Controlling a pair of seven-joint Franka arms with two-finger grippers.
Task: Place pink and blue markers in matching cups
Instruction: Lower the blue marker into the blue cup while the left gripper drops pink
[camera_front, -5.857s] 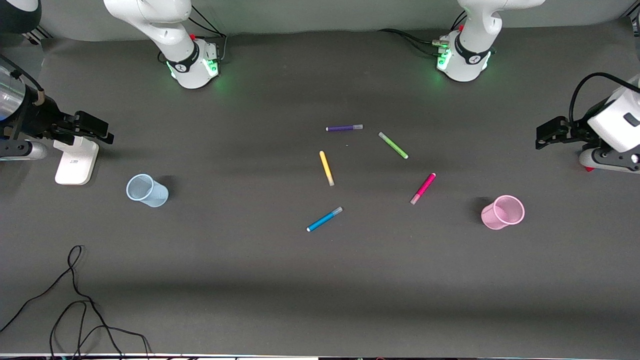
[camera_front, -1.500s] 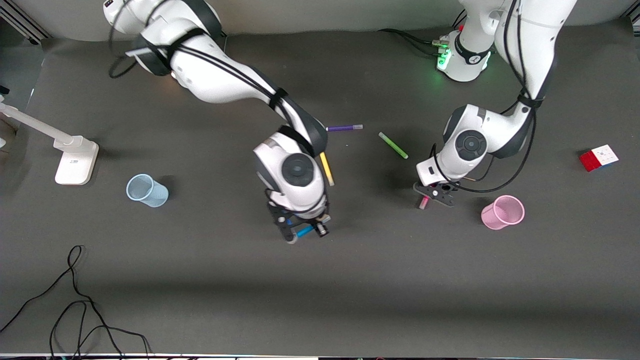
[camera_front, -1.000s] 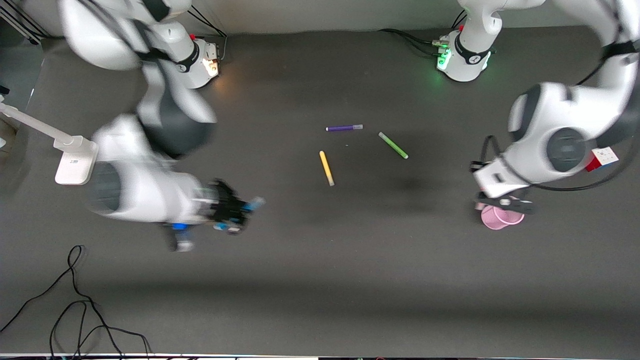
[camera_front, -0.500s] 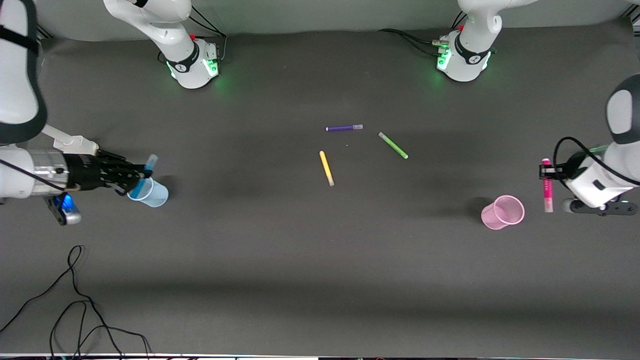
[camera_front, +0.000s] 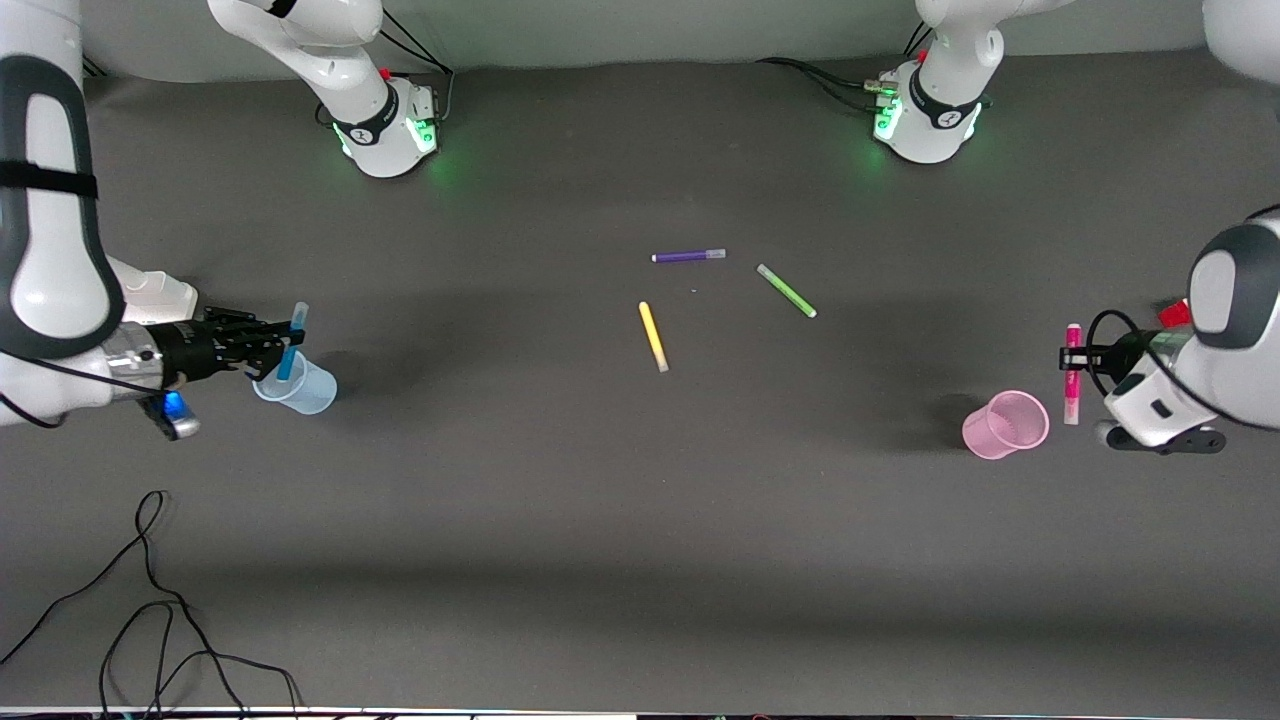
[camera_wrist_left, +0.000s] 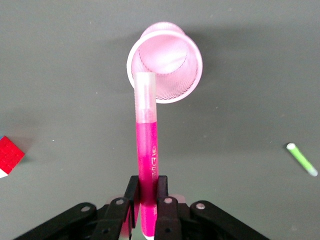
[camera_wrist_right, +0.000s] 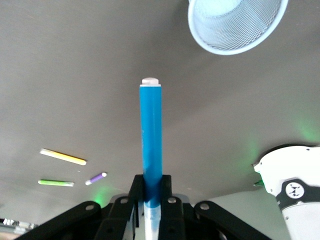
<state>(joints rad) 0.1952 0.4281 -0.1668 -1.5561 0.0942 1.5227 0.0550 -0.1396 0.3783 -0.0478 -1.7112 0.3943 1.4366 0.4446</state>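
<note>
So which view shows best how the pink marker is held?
The left wrist view: the left gripper is shut on the pink marker, its pale cap pointing toward the pink cup. The front view shows the marker small, upright beside the cup. The right wrist view does not show it.

Left gripper (camera_wrist_left: 148, 200) clamped, apparently airborne, right gripper (camera_wrist_right: 152, 195) likewise clamped, both arms outstretched
</note>
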